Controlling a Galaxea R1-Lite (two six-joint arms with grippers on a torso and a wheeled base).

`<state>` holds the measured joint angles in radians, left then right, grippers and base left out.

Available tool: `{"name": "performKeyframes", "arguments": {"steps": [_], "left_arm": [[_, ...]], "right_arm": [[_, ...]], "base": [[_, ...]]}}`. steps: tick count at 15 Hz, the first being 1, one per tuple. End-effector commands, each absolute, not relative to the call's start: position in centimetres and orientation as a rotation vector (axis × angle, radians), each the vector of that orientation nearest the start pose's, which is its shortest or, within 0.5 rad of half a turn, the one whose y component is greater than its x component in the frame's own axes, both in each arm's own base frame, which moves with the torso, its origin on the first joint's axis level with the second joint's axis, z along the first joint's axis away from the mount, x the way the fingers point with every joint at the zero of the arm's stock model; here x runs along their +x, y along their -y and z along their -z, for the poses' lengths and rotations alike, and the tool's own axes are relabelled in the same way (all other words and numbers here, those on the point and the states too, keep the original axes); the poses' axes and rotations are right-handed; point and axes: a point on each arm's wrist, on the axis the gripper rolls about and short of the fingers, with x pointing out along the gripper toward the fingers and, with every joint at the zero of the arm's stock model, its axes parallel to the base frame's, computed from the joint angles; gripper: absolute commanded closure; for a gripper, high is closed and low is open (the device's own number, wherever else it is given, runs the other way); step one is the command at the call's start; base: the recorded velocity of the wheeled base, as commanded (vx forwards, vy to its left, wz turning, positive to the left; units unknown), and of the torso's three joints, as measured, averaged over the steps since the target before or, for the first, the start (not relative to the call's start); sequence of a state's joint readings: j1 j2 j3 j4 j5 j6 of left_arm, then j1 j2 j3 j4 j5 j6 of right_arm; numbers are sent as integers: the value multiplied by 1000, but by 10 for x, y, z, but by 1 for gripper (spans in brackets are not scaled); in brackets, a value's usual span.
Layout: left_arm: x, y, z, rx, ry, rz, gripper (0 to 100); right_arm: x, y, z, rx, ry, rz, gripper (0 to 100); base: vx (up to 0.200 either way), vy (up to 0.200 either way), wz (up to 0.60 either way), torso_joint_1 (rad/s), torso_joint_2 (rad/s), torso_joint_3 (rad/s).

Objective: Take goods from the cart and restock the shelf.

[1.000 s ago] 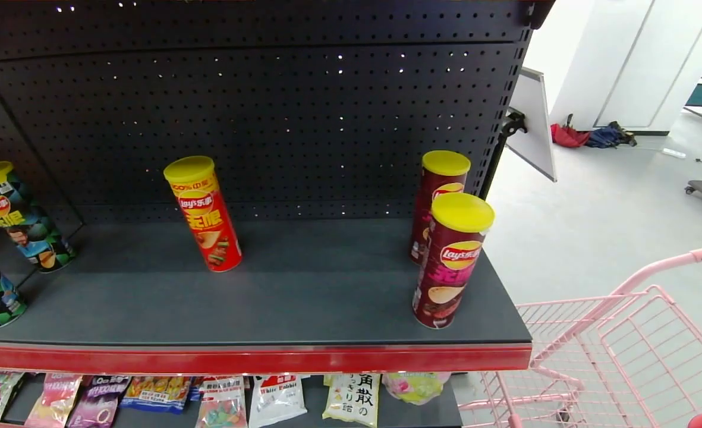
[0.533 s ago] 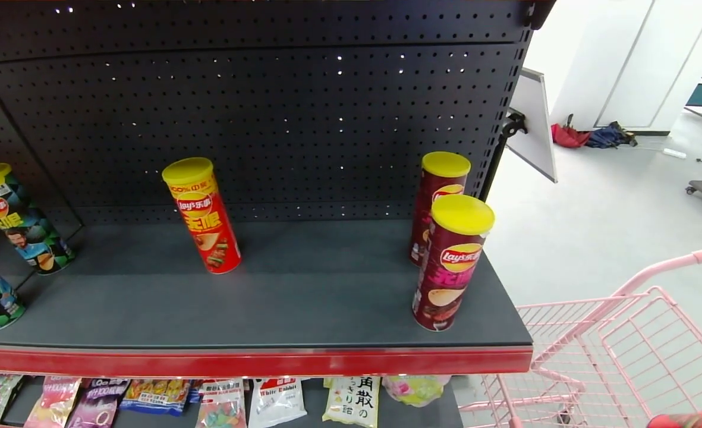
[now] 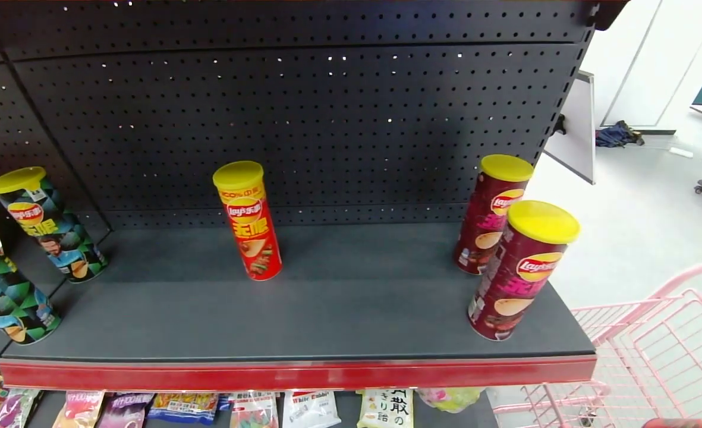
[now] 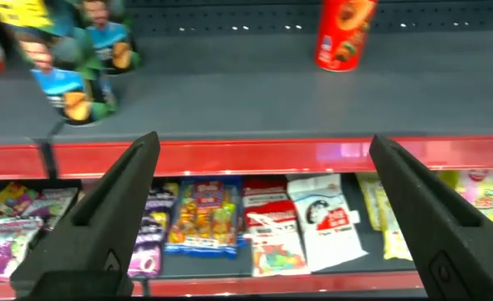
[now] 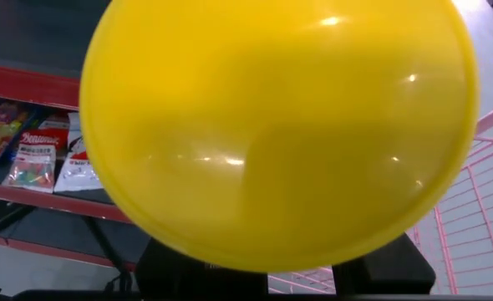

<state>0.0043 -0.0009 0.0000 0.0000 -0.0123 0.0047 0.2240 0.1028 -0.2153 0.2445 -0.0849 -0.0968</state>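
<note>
Yellow-lidded can [image 5: 276,125] sits clamped in the right gripper [image 5: 284,280], near right by the cart [image 3: 692,276]; left gripper [image 4: 263,217] gapes empty. Carrying step, I judge: next, lift it onto the shelf [image 3: 356,309] upright

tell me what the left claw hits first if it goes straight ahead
Most likely the shelf's red front edge: the open left claw points about at it, with snack bags on the lower level just beneath. Depth is hard to judge.
</note>
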Motion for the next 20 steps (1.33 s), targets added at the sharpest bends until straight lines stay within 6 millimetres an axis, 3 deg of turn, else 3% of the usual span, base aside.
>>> {"name": "performKeyframes", "arguments": {"steps": [1,10,17,20], "left_arm": [[-23,0,-76,6,2,8,0],[-23,0,-75,5,0,8,0],[-23,0,-76,5,2,8,0],[-22,0,-76,20,-9,17,0]], "right_arm": [[-30,9,-110,-116,-128,-146,100],[-30,9,-110,-111,-129,-145,100],[-28,7,-104,-105,-143,-193,100],[-24,6,-90,-106,-181,-190,100]], "base": [[0,200,0,2,2,7],[0,200,0,3,0,3],[0,0,0,0,0,0],[0,0,0,0,0,0]]}}
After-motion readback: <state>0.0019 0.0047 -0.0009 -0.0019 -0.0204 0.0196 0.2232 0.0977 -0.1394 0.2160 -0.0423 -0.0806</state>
